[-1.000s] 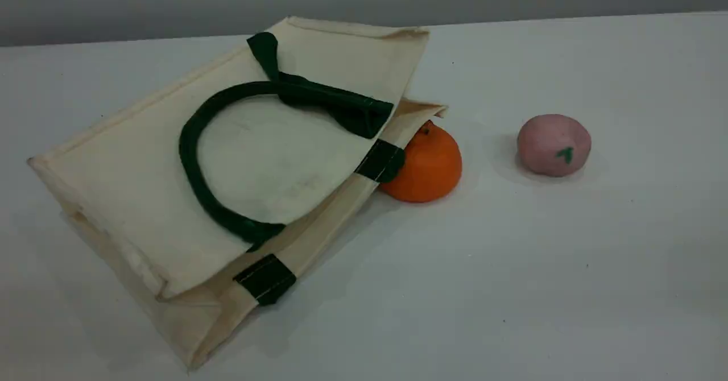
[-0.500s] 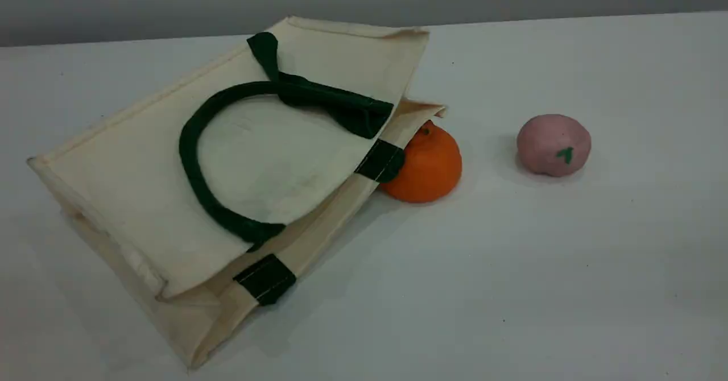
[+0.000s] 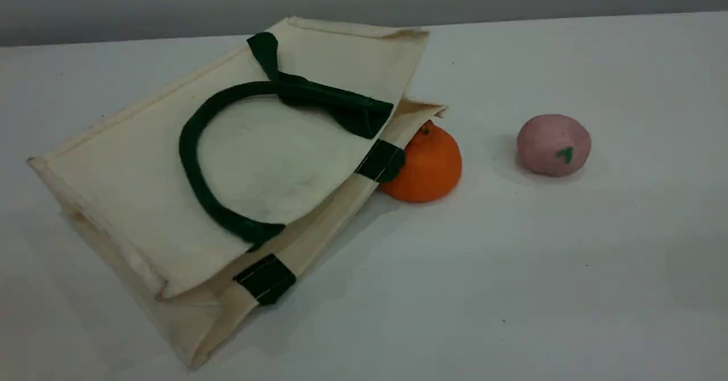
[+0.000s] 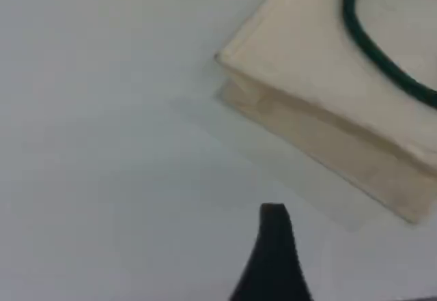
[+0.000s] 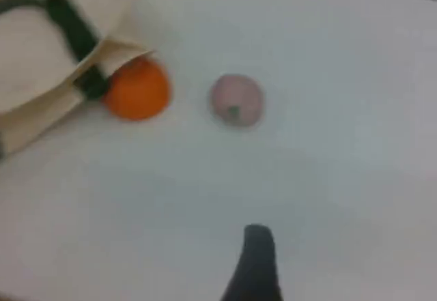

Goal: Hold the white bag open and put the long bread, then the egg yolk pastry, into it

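Observation:
The white bag [image 3: 131,165] lies flat on its side at the left of the table, mouth toward the right, its green strap handle [image 3: 189,165] resting on the upper panel. The long bread and the egg yolk pastry are out of view. In the left wrist view one dark fingertip [image 4: 274,246] of my left gripper hangs over bare table, short of the bag's bottom corner [image 4: 300,89]. In the right wrist view a dark fingertip [image 5: 256,260] of my right gripper hovers over bare table, well short of the bag's mouth [image 5: 41,76]. Neither gripper holds anything. Neither arm shows in the scene view.
An orange stemmed fruit [image 3: 427,168] sits against the bag's mouth, partly under its rim, and shows as well in the right wrist view [image 5: 138,91]. A pink ball with a green mark [image 3: 553,145] stands to its right. The white table [image 3: 512,284] ends at a grey wall behind.

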